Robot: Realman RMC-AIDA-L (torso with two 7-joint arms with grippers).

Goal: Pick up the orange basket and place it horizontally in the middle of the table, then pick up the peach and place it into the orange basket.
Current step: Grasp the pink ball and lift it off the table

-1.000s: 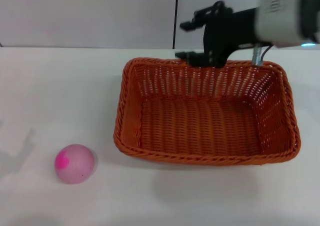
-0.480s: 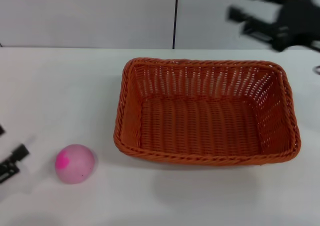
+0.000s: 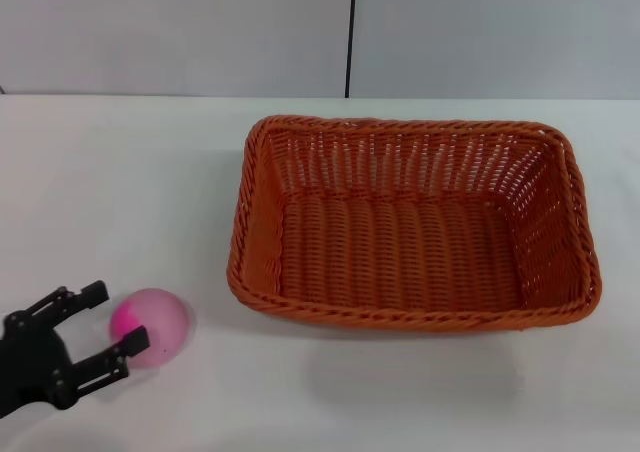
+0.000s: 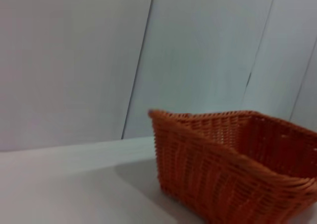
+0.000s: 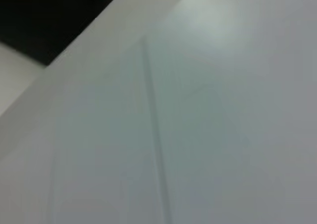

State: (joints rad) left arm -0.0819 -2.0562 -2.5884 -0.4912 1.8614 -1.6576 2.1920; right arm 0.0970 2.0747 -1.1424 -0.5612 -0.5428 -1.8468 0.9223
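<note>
The orange basket lies lengthwise across the middle of the white table, open side up and with nothing in it. The left wrist view shows one corner of the orange basket. The peach, pale pink with a magenta blotch, rests on the table at the near left. My left gripper is open just left of the peach, one black finger on either side of its left edge, not closed on it. My right gripper is out of view.
A pale wall with a dark vertical seam rises behind the table. The right wrist view shows wall panels and a dark area beyond their top edge.
The right arm has risen from the basket's far rim and left the head view. The left gripper has come in from the lower left and now brackets the peach's left side.
</note>
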